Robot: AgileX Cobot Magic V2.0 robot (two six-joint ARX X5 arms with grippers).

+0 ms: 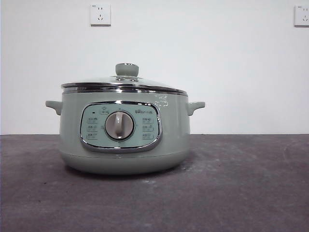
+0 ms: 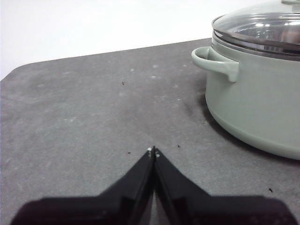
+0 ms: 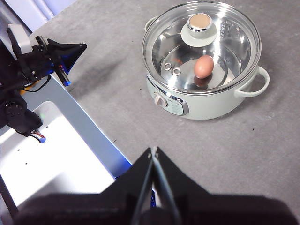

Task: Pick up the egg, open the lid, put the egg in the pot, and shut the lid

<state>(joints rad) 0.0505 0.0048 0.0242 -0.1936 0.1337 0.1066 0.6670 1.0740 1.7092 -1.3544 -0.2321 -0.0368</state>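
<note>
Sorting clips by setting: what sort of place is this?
Likely a robot test bench, not a kitchen: the pot sits alone on a grey mat before a bare white wall with sockets.

The sage-green pot sits upright on the table, dial facing front. Its glass lid is seated on the rim. The reddish-brown egg lies inside, visible through the glass.
</note>
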